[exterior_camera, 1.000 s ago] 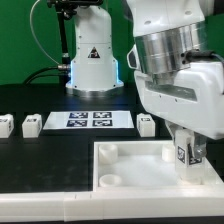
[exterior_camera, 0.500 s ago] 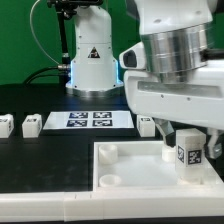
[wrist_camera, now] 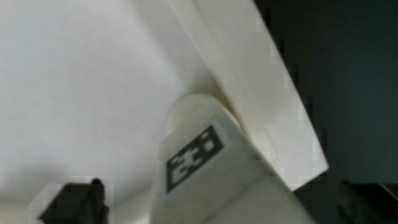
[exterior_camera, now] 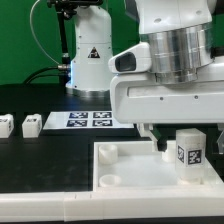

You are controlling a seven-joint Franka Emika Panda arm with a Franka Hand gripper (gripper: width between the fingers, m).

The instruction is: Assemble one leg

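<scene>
A small white leg with a black-and-white tag stands upright in the near corner socket of the large white panel, on the exterior view's right. My gripper hangs right over it, jaws spread wide with one dark finger to each side. In the wrist view the leg shows its tag between the two dark fingertips, with a gap to them. The gripper is open and holds nothing.
Two more small white legs lie on the black table on the exterior view's left. The marker board lies behind the panel. The arm's base stands at the back. The panel has open round sockets at its left corners.
The hand has turned over the leg and its jaws have spread off it. The leg stays upright in the corner socket.
</scene>
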